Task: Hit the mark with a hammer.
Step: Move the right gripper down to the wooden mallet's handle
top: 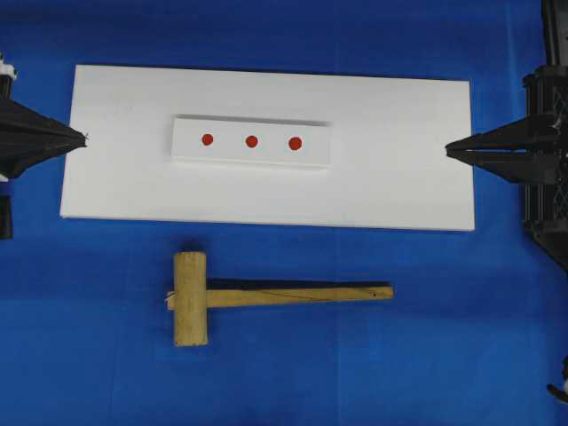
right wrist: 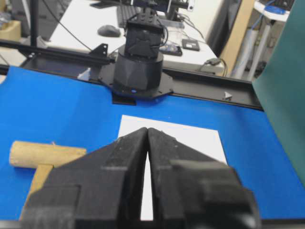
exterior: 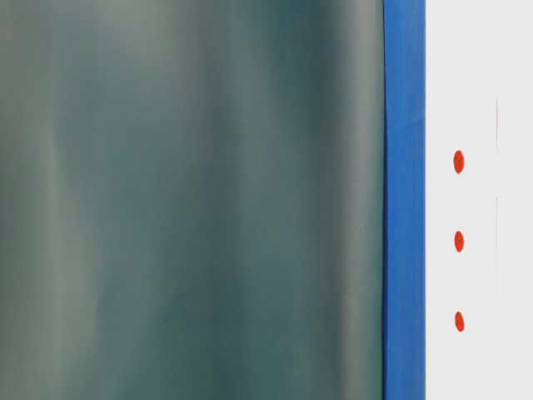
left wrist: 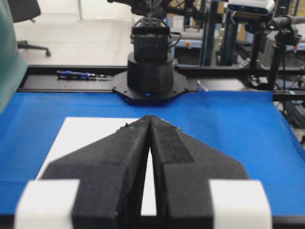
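A white board [top: 266,191] is laid flat on a blue cloth [top: 426,355], and a raised white strip [top: 251,142] is set on the board, nearer its far edge and slightly left of centre in the overhead view. Three red dots are carried in a row along the strip; the mark [top: 295,143], the largest of them, is found at the right end, with a smaller dot [top: 251,141] in the middle and another [top: 208,139] at the left. The hammer [top: 266,297] is seen lying on the cloth just beside the near edge of the board, apart from it, with its thick head [top: 190,298] to the left and its flat handle [top: 302,294] stretched out to the right. The left gripper [top: 82,138] is held at the left edge of the board and the right gripper [top: 450,150] at the right edge, both pointed inward and level. In each wrist view the fingers are pressed together at the tips, and nothing is held between them. Neither gripper is in contact with the hammer or the strip. In the table-level view, most of the frame is covered by a blurred grey-green sheet [exterior: 191,200].
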`<state>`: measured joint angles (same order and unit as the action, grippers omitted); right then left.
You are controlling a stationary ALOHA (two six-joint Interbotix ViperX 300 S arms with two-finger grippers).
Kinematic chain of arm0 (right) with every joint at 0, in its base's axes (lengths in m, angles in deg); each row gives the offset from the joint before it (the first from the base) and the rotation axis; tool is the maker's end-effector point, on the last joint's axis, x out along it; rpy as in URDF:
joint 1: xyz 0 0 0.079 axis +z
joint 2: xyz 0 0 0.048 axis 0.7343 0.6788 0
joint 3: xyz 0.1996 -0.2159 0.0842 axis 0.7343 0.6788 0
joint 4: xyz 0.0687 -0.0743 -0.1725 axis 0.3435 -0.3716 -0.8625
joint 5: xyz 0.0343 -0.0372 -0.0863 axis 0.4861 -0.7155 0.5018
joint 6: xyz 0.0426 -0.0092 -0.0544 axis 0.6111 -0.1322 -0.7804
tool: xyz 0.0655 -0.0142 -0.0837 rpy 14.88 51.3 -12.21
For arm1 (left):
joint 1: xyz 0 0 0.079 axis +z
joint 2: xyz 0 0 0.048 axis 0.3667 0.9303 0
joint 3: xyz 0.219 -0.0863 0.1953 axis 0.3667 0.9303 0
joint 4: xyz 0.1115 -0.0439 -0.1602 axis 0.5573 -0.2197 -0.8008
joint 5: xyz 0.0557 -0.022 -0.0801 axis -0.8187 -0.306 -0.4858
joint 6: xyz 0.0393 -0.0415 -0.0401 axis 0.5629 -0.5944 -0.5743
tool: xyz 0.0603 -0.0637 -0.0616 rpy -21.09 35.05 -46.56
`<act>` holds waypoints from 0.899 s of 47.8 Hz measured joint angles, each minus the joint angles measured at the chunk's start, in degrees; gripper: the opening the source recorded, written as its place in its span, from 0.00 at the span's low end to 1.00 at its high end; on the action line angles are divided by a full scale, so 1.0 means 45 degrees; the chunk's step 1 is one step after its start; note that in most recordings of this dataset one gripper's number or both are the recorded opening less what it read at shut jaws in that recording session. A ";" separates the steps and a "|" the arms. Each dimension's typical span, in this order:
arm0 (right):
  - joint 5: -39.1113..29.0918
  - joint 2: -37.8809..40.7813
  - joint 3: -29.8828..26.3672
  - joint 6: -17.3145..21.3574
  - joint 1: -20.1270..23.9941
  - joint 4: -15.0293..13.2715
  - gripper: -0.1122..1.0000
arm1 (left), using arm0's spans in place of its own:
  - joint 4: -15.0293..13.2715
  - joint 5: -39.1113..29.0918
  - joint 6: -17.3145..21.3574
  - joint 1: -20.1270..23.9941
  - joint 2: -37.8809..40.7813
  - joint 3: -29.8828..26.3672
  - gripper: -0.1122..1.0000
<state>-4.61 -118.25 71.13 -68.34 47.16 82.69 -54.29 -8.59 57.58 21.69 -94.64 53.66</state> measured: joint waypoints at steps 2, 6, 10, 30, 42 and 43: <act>-0.0020 0.0039 0.0000 0.0020 0.0078 0.0020 0.09 | -0.0020 0.0000 0.0000 -0.0020 0.0020 0.0020 0.10; -0.0215 0.0371 -0.0137 0.0078 0.0527 0.0020 0.05 | -0.0039 0.0000 -0.0039 -0.0078 0.0000 0.0000 0.10; -0.0469 0.0898 -0.0391 0.0195 0.1074 0.0059 0.05 | -0.0039 -0.0020 -0.0059 -0.0098 0.0020 0.0000 0.10; -0.0566 0.5508 -0.2188 0.1836 0.2734 0.0254 0.11 | -0.0059 -0.0195 -0.0078 -0.0098 0.0059 0.0020 0.10; -0.0586 0.8594 -0.3496 0.2637 0.3008 0.0293 0.61 | -0.0059 -0.0195 -0.0078 -0.0117 0.0059 0.0137 0.10; -0.0586 0.8828 -0.3574 0.2676 0.3027 0.0312 0.67 | -0.0059 -0.0195 -0.0078 -0.0117 0.0059 0.0156 0.10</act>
<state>-7.25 -78.52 55.05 -56.30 60.78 84.10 -54.55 -9.47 57.23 21.16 -94.38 54.36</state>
